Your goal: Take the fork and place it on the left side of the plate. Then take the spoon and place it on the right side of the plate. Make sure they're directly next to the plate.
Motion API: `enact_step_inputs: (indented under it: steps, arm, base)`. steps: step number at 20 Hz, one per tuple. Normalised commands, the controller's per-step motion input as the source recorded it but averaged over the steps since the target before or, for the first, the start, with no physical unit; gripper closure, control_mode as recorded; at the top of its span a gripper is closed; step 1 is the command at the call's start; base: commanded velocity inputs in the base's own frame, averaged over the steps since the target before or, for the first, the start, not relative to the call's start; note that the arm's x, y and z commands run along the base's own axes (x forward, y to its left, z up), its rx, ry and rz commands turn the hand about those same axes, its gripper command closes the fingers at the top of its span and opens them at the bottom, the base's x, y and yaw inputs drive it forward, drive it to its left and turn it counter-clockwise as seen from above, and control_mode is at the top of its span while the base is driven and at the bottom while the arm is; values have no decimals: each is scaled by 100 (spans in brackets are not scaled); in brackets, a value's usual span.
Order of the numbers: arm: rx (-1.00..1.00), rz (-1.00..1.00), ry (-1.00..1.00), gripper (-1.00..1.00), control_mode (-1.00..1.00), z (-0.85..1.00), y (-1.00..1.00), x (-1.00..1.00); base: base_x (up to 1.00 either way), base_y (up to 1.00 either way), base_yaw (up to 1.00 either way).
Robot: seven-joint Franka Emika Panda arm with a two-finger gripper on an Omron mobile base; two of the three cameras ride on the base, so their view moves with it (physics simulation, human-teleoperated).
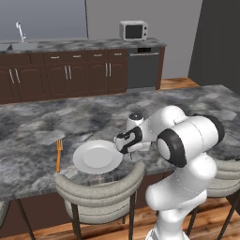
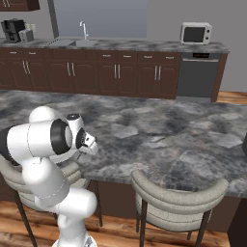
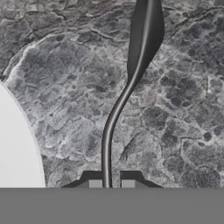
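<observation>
Orange against the grey marbled bench (image 1: 28, 136), the fork (image 1: 59, 154) is seen lying to the left of the white plate (image 1: 97, 157), parallel to its side, with a narrow strip of stone between them; whether that counts as directly next to the plate is hard to judge, but the fork half of the task appears largely done. The spoon half is judged to be under way. In the hand view the dark grey spoon (image 3: 127, 92) is shown stretching away from the gripper (image 3: 111, 183), its thin handle running between the two dark fingertips (image 3: 95, 183) and its far end resting on or just above the stone, with the plate's curved rim at the lower left, near the spoon but apart from it. The gripper is closed around the spoon's handle, or very nearly so. In the left base view the white arm is seen folded low over the bench, its wrist bent down just beside the plate's right edge.
</observation>
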Motion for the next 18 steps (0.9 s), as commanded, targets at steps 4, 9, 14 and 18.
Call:
enact_step_inputs:
  steps: [4, 9, 14, 18]
  arm:
    - [0, 0, 0, 100, -100, -26, 8, 2]
    - [0, 0, 0, 100, -100, -22, 0, 0]
    - [0, 0, 0, -100, -100, -17, 0, 0]
    - [0, 0, 0, -100, -100, -5, -3, 0]
  base:
    - [0, 0, 0]
    - [0, 0, 0]
    - [0, 0, 0]
    - [0, 0, 0]
